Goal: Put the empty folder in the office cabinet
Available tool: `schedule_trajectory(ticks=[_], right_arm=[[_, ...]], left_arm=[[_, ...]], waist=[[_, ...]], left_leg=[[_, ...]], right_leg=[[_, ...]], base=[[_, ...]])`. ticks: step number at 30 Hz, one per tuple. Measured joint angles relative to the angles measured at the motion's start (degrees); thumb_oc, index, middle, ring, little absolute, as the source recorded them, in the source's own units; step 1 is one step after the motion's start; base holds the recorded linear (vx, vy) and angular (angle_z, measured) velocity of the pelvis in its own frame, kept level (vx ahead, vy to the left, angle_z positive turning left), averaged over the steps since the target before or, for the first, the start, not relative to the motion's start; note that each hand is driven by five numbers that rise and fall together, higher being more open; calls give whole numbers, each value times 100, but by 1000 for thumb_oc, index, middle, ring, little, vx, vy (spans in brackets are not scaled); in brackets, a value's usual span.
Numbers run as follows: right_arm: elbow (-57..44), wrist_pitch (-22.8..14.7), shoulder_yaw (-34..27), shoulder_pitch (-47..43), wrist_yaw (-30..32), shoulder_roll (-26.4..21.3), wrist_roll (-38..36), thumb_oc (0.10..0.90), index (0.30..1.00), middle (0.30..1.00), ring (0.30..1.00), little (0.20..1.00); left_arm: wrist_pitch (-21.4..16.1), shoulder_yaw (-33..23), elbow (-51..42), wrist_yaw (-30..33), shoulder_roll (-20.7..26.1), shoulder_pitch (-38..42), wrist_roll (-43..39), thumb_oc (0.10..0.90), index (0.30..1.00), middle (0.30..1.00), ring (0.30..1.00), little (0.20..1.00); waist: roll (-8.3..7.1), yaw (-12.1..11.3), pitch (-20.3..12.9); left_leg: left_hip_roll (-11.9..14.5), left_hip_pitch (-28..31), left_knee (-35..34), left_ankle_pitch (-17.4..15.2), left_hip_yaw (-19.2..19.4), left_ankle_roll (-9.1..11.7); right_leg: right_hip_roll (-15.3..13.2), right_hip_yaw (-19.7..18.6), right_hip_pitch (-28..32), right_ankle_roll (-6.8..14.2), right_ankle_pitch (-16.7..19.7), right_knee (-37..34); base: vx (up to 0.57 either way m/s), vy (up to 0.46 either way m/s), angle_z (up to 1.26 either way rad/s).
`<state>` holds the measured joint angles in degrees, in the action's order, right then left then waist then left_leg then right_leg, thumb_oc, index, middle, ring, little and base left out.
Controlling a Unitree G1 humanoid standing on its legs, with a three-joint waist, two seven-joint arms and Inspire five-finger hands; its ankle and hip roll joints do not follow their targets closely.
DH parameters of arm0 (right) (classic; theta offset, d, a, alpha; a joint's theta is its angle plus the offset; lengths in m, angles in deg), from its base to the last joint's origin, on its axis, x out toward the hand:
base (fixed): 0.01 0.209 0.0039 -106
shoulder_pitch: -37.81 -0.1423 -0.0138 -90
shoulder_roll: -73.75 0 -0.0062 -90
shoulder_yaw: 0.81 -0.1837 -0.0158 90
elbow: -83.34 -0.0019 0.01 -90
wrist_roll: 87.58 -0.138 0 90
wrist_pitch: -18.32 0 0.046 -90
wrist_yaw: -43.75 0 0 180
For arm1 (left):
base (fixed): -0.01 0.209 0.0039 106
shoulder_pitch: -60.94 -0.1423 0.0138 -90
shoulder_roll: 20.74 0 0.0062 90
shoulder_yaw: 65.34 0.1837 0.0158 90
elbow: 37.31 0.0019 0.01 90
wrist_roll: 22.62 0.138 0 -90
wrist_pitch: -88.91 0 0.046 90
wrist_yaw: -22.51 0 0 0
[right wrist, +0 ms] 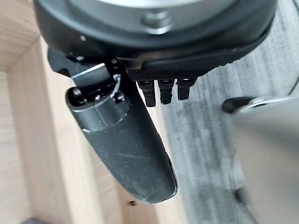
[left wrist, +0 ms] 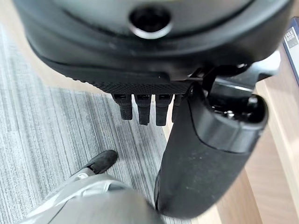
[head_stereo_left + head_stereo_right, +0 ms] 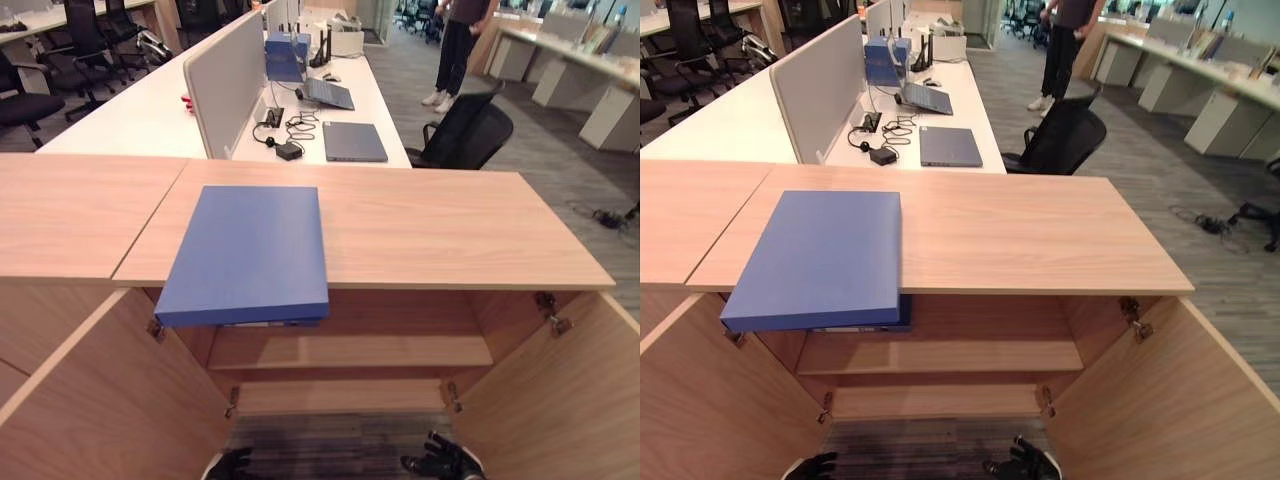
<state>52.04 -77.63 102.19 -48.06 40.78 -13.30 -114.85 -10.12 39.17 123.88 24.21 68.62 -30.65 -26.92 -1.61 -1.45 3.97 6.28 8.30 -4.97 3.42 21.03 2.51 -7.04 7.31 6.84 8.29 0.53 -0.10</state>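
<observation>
A flat blue folder (image 3: pixel 250 250) lies on the wooden top of the office cabinet (image 3: pixel 430 225), its near end sticking out over the front edge above the open compartment. Both cabinet doors stand open, showing a shelf with a blue file box at the left. My left hand (image 3: pixel 232 465) and right hand (image 3: pixel 440 462) hang low in front of the cabinet near the carpet, well below the folder. In the left wrist view the left hand (image 2: pixel 142 107) has relaxed fingers and holds nothing. The right hand (image 1: pixel 161 91) looks the same in its wrist view.
The left door (image 3: pixel 100 400) and right door (image 3: pixel 560 400) swing out on either side of me. A dark blue edge (image 3: pixel 865 326) shows just under the folder inside the cabinet. Behind are a desk with a laptop (image 3: pixel 353 141), an office chair (image 3: pixel 468 132) and a standing person (image 3: pixel 458 45).
</observation>
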Motion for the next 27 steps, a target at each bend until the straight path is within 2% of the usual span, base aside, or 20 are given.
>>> schedule_trajectory(ticks=[3, 7, 15, 21, 23, 27], right_arm=[[-242, 9, 167, 65, 3, -80, 0, 800, 900, 900, 900, 900], [-313, 2, 199, 69, -20, -79, 0, 800, 900, 900, 900, 900], [-353, 5, 218, 217, -12, -82, 8, 800, 900, 900, 900, 900], [-419, 4, 219, 276, 59, -87, 6, 800, 900, 900, 900, 900], [-507, -24, 216, 367, 127, -86, 5, 800, 900, 900, 900, 900], [-880, -61, 184, 716, 281, -97, 8, 800, 900, 900, 900, 900]], left_arm=[[5, 99, -172, 13, -54, -4, 1, 800, 900, 900, 900, 900], [0, 261, -270, 12, -27, -18, 11, 800, 900, 900, 900, 900], [-3, 262, -690, 25, -41, -217, -13, 800, 900, 900, 900, 900], [-57, 131, -1527, 201, -64, -454, -489, 800, 900, 900, 900, 900], [-90, -23, -2496, 359, -62, -878, -683, 800, 900, 900, 900, 900], [-207, -363, -4409, 531, -219, -1647, -1045, 800, 900, 900, 900, 900]], waist=[[-8, 16, -17], [-152, 11, -47], [-44, -29, -88], [29, -74, -75], [13, -110, -65], [-7, -380, -26]], left_leg=[[45, -11, 21, 38, -56, 40], [54, 35, 21, 60, -119, 47], [46, 85, -1, 76, -187, 61], [71, 70, -1, 134, -374, 91], [71, 32, -3, 124, -459, 131], [72, -32, -1, 168, -615, 134]], right_leg=[[49, 26, 53, -59, 47, -61], [53, 99, 163, -86, 60, -125], [64, 183, 432, -56, 180, -529], [109, 343, 538, -81, 205, -528], [111, 432, 563, -41, 163, -529], [126, 579, 563, -29, 144, -529]], base=[[-13, -58, 5], [-11, -84, 9], [-14, -73, 5], [-32, -54, 13], [-61, -88, 19], [-40, -60, 20]])
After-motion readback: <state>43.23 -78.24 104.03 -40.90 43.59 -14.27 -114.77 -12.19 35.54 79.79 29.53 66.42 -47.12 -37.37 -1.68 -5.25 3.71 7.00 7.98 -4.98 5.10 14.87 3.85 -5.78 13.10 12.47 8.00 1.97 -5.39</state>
